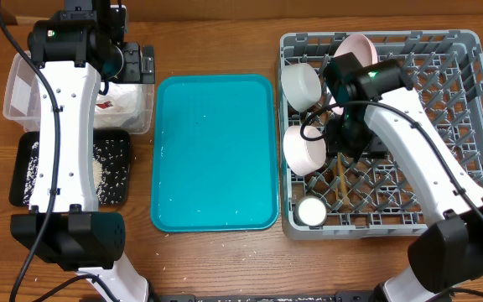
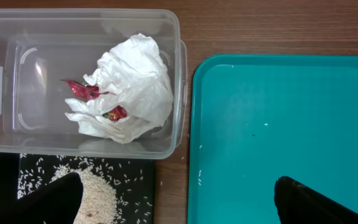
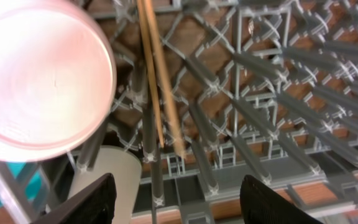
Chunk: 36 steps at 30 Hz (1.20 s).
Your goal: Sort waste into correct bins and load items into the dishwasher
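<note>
Thin wooden chopsticks [image 3: 166, 81] seem to lie in the right-edge grey plastic rack [image 1: 392, 35], so next I need to lift my spread right gripper [image 3: 176, 186] clear; the left gripper [image 2: 178, 186] is spread and empty.

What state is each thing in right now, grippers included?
Clear tub: holds the napkin and red wrapper scraps.
Black tray: holds loose rice.
Teal tray: only a few stray grains on it.
Dish rack: loaded with two bowls, pink plate, cup, chopsticks.
Left gripper: open, empty.
Right gripper: open, empty, above the rack.
</note>
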Each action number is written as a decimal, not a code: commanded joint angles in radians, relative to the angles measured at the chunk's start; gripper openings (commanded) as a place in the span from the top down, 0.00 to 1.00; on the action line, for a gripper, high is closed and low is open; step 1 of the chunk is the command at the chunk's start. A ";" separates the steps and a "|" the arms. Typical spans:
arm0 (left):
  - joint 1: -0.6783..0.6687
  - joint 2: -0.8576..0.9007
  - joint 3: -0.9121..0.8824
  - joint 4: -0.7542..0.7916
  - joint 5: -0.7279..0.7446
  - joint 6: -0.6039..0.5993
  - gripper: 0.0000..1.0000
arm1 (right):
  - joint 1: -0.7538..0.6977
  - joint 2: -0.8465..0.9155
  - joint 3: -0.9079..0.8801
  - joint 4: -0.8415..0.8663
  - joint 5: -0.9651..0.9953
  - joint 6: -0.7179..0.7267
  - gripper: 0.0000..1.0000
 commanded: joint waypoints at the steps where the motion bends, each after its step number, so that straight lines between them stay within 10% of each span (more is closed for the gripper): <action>1: -0.002 -0.014 0.017 0.004 -0.012 -0.006 0.00 | 0.016 -0.120 0.166 -0.041 -0.029 0.011 0.34; 2: -0.002 -0.014 0.017 0.004 -0.012 -0.006 0.00 | 0.025 -0.144 0.214 -0.060 -0.054 0.011 0.29; 3: -0.002 -0.014 0.017 0.004 -0.012 -0.006 0.00 | 0.032 -0.162 0.256 -0.076 -0.093 0.011 0.00; 20: -0.002 -0.014 0.017 0.004 -0.012 -0.006 0.00 | -0.071 -0.447 0.327 0.098 -0.232 -0.159 0.00; 36: -0.002 -0.014 0.017 0.004 -0.012 -0.006 0.00 | -0.349 -1.311 -1.015 1.204 -0.358 -0.215 0.00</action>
